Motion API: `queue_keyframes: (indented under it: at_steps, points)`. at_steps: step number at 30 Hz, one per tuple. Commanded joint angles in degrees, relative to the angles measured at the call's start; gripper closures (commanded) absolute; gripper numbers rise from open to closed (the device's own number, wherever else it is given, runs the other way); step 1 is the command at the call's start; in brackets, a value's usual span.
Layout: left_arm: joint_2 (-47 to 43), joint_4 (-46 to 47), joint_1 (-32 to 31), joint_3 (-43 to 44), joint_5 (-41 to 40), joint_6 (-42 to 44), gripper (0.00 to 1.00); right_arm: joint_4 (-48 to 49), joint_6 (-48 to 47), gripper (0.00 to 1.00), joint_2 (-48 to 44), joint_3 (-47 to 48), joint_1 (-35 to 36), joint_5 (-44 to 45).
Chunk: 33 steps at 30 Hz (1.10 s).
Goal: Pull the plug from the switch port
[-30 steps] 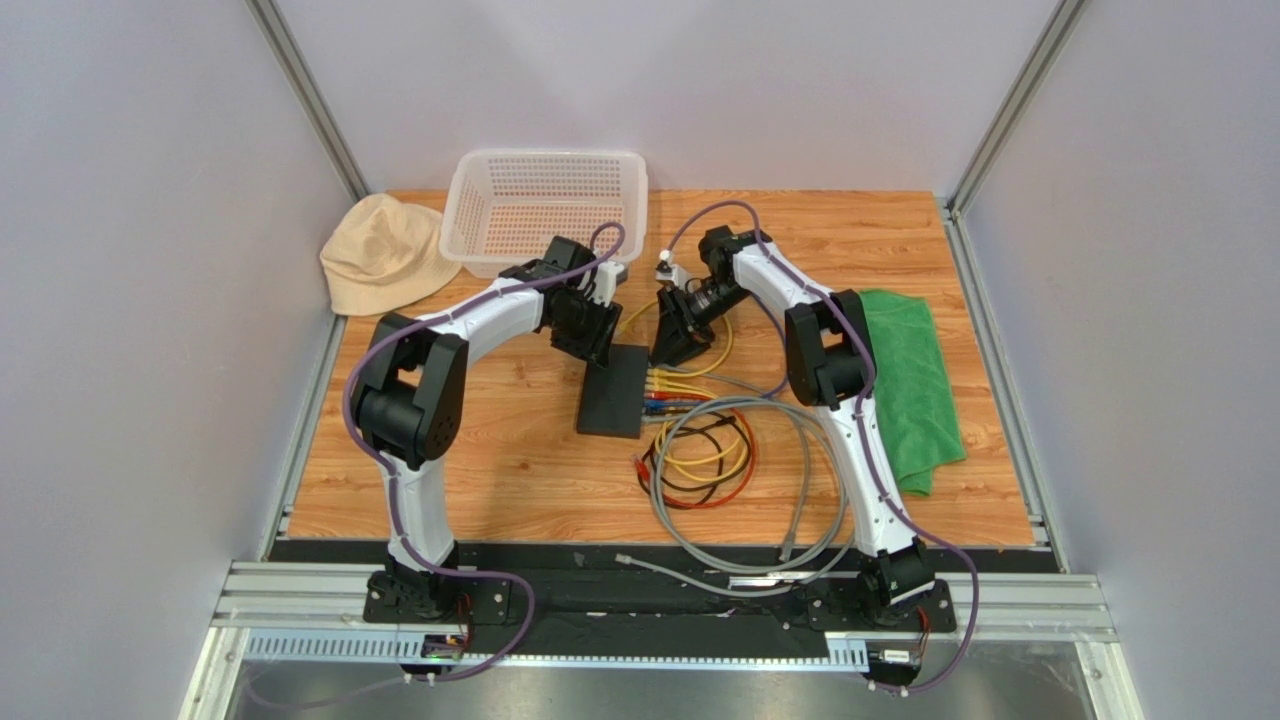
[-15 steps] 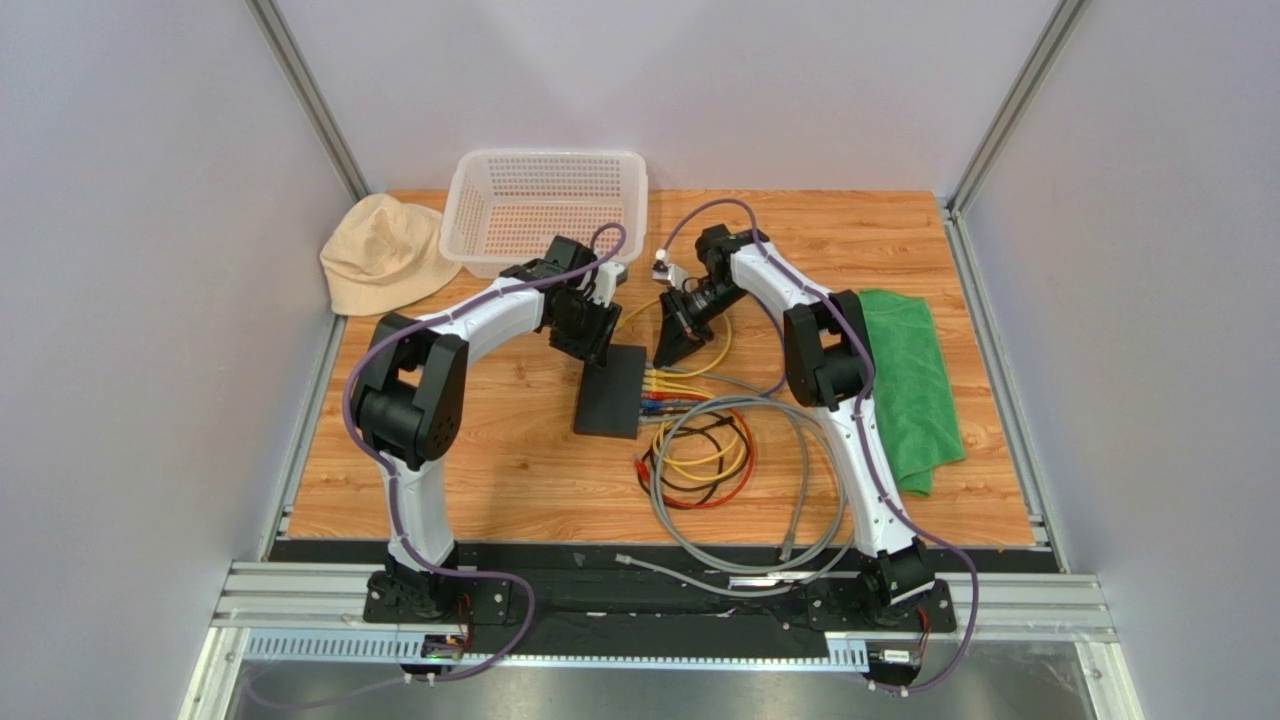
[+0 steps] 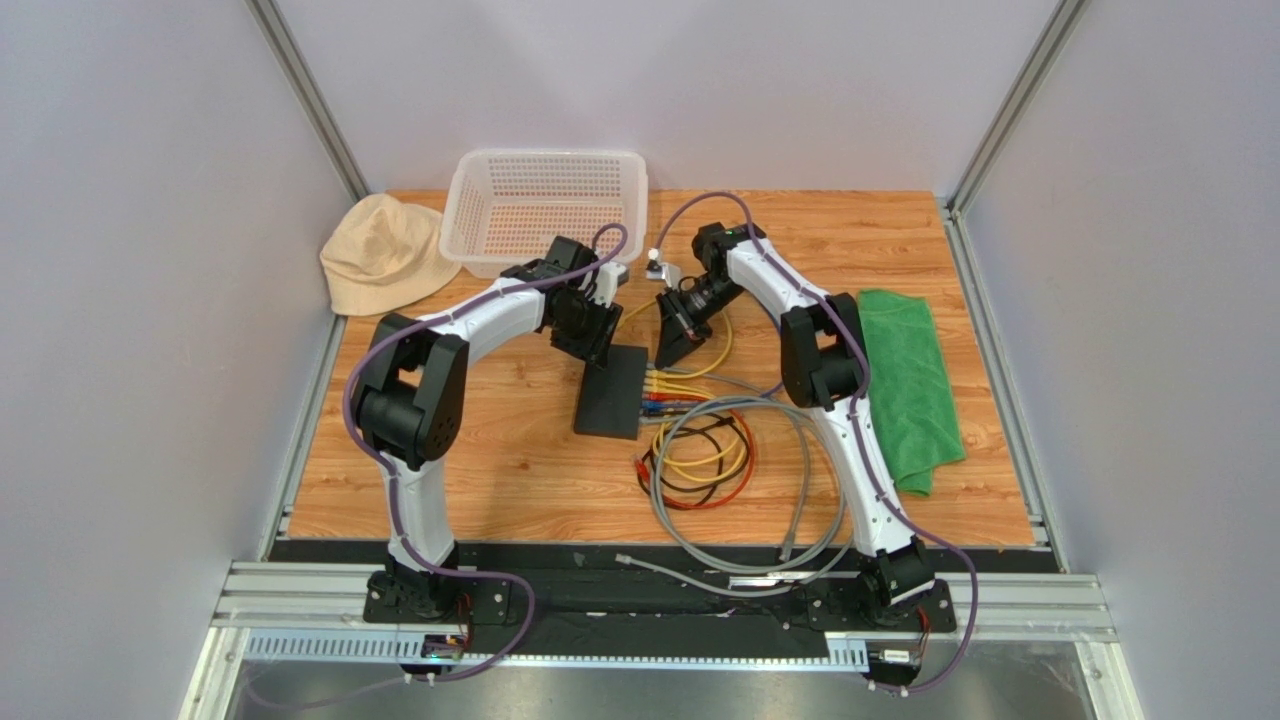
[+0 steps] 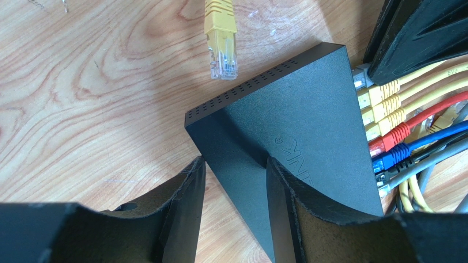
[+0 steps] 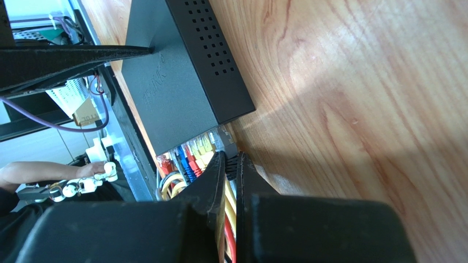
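Top external view: the right gripper has edged in on the far end of the switch over the last second. Its fingers, which stood apart then, are now pressed together. The left gripper and the switch have not shifted.

Meaning for the task: I judge the grasp is made and the pull is still to come. No socket looks vacated, and the row of plugs still sits against the switch edge.

Right wrist view:
- The right gripper is closed down to a thin slit.
- The tips sit at the end of the socket row, with the grey plug just ahead of them.
- Something dark and ribbed fills the slit, probably that plug's tail, though the grip itself is partly hidden.
- The other plugs, yellow, red and blue, lie just to one side of the tips.
- The switch stretches away beyond the fingertips.

Left wrist view:
- The left gripper is about half open, with a corner of the switch between its fingers.
- One finger is at the plain side opposite the sockets and the other lies on the top face, so it reads as a bracing hold.
- The grey plug is at the far side of the switch from these fingers, under the right gripper's dark finger.
- A loose yellow plug lies on the wood ahead of the fingertips, touching nothing.
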Motion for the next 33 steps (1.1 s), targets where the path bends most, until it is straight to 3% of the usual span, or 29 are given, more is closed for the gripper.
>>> queue_keyframes:
  at_steps: [1,3,7,13,18,33]
  points:
    - [1.92,-0.46,-1.33,-1.24,-1.02,2.16,0.49,-9.30,-6.26,0.97,2.82,-2.40,-1.43,4.68]
    - [1.83,-0.46,-1.33,-1.24,-1.02,2.08,0.49,-10.99,-7.94,0.89,2.64,-2.84,-2.13,1.58]
    - [1.83,-0.29,-1.33,-1.24,-0.76,2.16,0.50,-9.34,-7.51,0.64,2.03,-3.72,-2.75,0.97]
    - [1.92,-0.29,-1.42,-1.24,-0.32,2.25,0.50,-4.24,-3.12,0.49,3.08,-0.12,-1.09,0.26]
    - [2.18,-0.37,-1.68,-0.98,-0.14,2.25,0.50,-3.44,-1.80,0.44,5.01,0.50,0.93,1.14]
    - [2.54,-0.73,-2.03,-0.62,0.30,2.69,0.50,7.10,6.90,0.49,6.51,-0.55,1.82,0.17]
